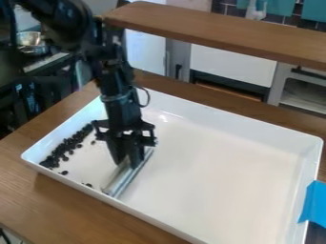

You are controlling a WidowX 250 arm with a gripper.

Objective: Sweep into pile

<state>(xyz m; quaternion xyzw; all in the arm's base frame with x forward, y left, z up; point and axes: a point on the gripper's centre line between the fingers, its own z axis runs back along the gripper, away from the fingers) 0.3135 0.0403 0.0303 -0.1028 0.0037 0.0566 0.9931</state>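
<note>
In the camera view my gripper (132,155) hangs over the left part of the white tray (223,171), shut on a pale, straight-edged sweeping tool (126,174) standing on the tray floor. Dark small pieces (66,147) lie in a long band beside the tray's left wall, to the left of the tool. A few stray pieces (88,185) lie between that band and the tool, near the front wall. My gripper covers the upper part of the tool.
The tray's raised walls surround the work area on the wooden table (25,190). Blue tape (313,204) is stuck over the right wall. A wooden shelf (216,33) crosses above the back, and metal bowls (30,43) stand at the upper left.
</note>
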